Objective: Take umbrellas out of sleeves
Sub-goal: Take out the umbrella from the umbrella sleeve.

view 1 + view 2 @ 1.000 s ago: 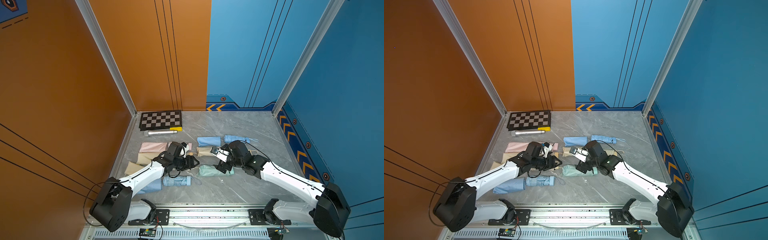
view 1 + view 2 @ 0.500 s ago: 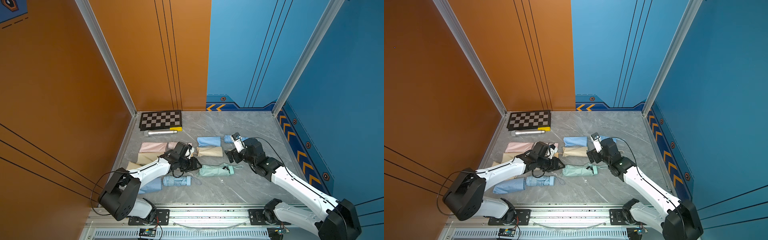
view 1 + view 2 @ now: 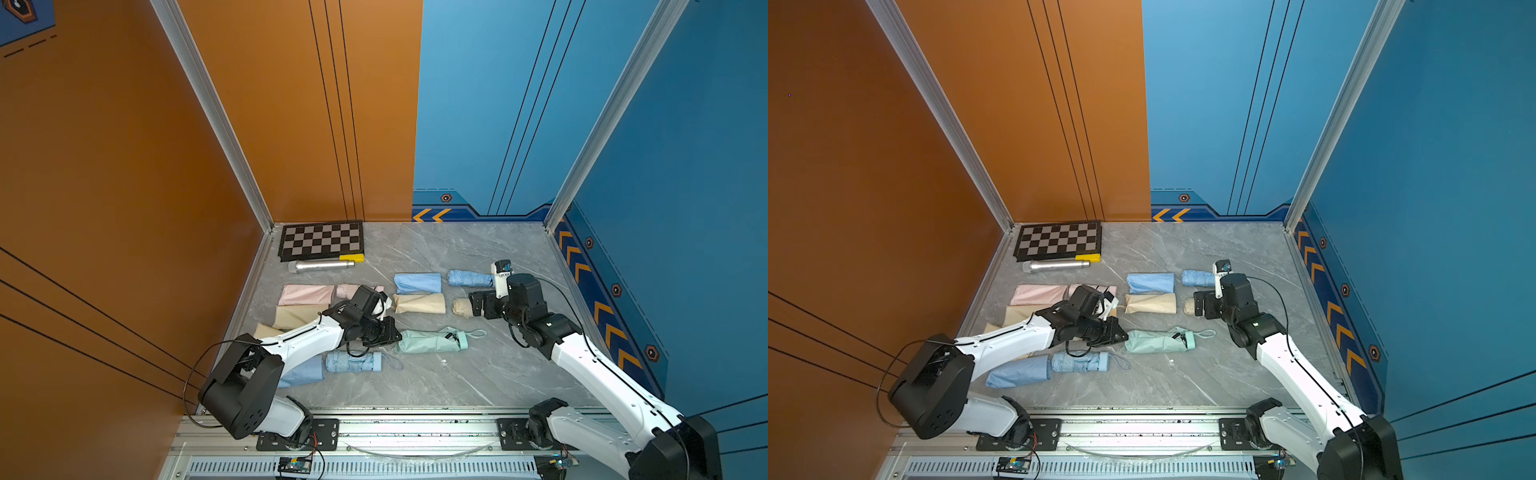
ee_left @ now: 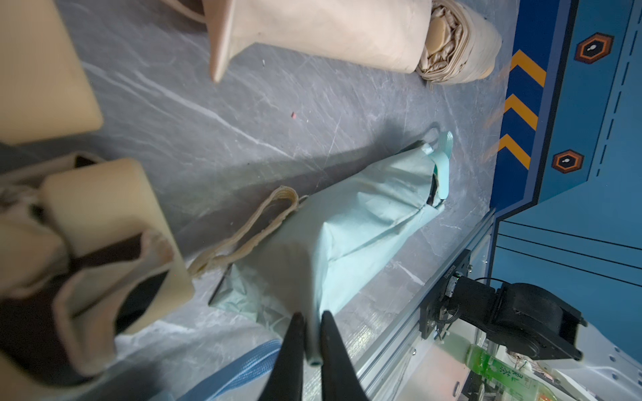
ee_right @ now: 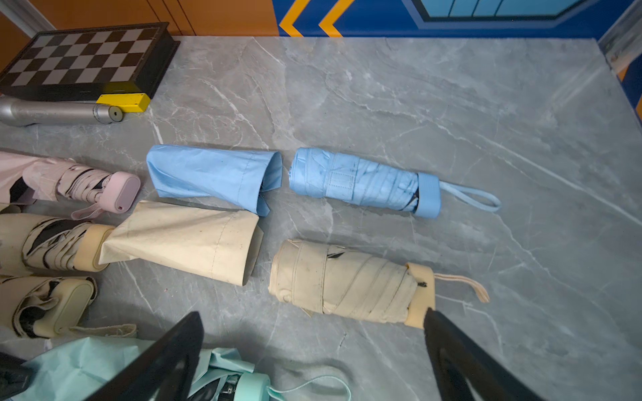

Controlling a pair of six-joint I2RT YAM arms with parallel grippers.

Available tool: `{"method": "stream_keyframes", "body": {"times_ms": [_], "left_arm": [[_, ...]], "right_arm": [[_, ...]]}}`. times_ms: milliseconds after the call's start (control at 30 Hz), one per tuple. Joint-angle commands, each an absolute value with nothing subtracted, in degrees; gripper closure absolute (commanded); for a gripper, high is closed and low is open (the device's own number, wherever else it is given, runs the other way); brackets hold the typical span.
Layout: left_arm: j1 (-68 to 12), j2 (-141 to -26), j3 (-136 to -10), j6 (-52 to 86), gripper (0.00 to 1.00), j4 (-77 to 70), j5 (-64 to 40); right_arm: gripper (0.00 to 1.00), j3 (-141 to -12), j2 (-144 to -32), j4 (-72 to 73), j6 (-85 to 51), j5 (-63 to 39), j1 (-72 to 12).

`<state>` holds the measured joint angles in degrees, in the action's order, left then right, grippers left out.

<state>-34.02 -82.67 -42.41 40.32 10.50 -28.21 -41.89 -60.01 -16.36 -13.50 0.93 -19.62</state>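
Two black fingers (image 4: pixel 291 350) of your left gripper (image 4: pixel 312 314) are pinched together on a fold of the mint sleeve (image 4: pixel 347 236), at the end away from the handle. Thin fabric fills the slit between them.

The sleeve lies flat on the table (image 5: pixel 417 104), front middle. It is smooth and papery, with sharp creases. The mint umbrella (image 4: pixel 442 166) sits inside. Only its stubby matte handle, some dark ribs and a thin cord loop poke out of the open mouth.

Your right gripper (image 5: pixel 313 314) stands spread wide over the table, holding nothing. One fingertip lines up with the handle of the cream umbrella (image 5: pixel 347 284) in your view, but is well above it.

That umbrella lies bare: a crinkly pleated bundle wrapped by a strap, its flat cord trailing. Just off its tip lies the cream sleeve (image 5: pixel 184 239), limp, mouth gaping.

Farther back, a blue sleeve (image 5: pixel 212 173) and a bare blue umbrella (image 5: pixel 361 184) lie end to end, slightly apart.

Table is grey veined stone, glossy.
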Motion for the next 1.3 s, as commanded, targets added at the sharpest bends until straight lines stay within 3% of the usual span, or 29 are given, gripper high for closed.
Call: {"method": "stream_keyframes", "body": {"times_ms": [0, 133, 367, 900, 1267], "left_arm": [[-34.7, -82.4, -43.1, 39.7, 0.91, 12.2, -26.8], [-34.6, -82.3, -43.2, 39.4, 0.95, 12.2, -26.5], [-34.7, -81.7, -43.1, 38.8, 0.97, 12.2, -26.3], [-34.7, -82.0, -43.7, 38.6, 0.98, 12.3, -26.4], [-35.0, -82.2, -43.6, 38.7, 0.98, 12.2, -26.2]], "right_arm": [[0.0, -42.7, -61.9, -25.0, -21.4, -1.1, -17.9], [0.09, -42.7, -63.6, -29.1, -25.0, -1.9, -17.4], [0.11, -41.4, -64.3, -29.3, -26.6, -3.2, -23.8], [0.32, -41.5, -75.6, -27.3, -30.9, -5.1, -31.2], [0.56, -40.2, -78.7, -25.8, -31.4, -4.9, -32.0]]}}
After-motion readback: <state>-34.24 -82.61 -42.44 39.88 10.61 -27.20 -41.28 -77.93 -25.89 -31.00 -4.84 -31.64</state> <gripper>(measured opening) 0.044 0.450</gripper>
